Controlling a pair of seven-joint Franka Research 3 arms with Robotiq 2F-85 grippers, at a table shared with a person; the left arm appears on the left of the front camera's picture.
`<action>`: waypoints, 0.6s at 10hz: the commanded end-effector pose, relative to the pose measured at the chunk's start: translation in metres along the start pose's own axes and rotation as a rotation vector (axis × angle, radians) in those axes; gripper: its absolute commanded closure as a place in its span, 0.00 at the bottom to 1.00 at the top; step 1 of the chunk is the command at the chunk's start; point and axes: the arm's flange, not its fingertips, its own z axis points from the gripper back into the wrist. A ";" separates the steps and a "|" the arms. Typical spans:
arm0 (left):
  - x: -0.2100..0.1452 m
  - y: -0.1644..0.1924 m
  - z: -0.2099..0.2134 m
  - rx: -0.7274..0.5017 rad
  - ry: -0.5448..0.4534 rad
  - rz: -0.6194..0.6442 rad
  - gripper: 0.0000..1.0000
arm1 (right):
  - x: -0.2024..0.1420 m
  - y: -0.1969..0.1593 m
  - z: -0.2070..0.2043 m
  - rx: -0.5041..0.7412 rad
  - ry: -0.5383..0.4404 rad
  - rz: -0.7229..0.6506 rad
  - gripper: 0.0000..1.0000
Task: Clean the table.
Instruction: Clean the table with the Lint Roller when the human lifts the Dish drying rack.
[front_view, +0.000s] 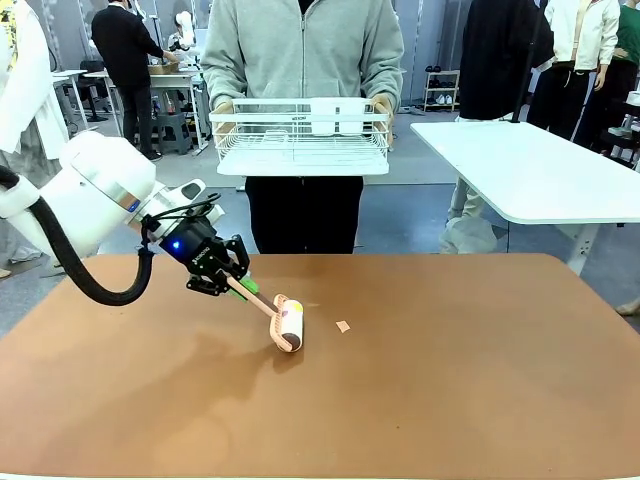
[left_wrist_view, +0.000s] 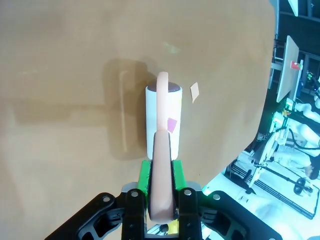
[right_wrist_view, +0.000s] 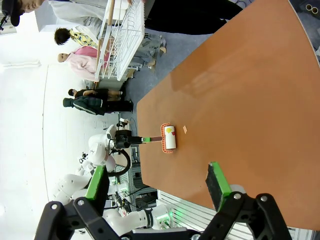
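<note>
the table (front_view: 450, 380) is wide, with a smooth matte reddish-brown top and rounded corners; it fills the near half of the front view, between the robot and a person (front_view: 303, 60) standing at its far edge. a lint roller (front_view: 289, 325) rests on it left of the middle, its white drum touching the top and its peach handle slanting up to the left. a pink scrap (left_wrist_view: 171, 125) sticks to the drum. just beside the drum, on its right in the front view, a small tan paper scrap (front_view: 343, 326) lies flat on the table, apart from the roller.

the left tool (front_view: 235, 280) is clenched on the roller's handle, a green pad pressed to each side of it.

the person holds a white wire basket (front_view: 300, 135) level in both hands (front_view: 381, 104), above and beyond the table's far edge. a white insert sits at its back wall; what else it holds cannot be told.

the right tool (right_wrist_view: 156, 175) hangs released near the table's edge, jaws wide apart, well away from the roller.

a white table (front_view: 540, 170) stands behind on the right.
</note>
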 end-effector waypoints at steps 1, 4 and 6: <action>0.005 -0.001 -0.029 0.044 0.003 0.030 0.78 | 0.000 0.003 0.002 0.022 0.000 0.014 0.00; 0.006 -0.020 -0.055 0.023 -0.001 0.007 0.78 | 0.000 0.003 0.002 0.022 0.000 0.014 0.00; 0.008 -0.027 -0.077 0.046 0.018 -0.006 0.78 | 0.000 0.003 0.002 0.022 0.000 0.014 0.00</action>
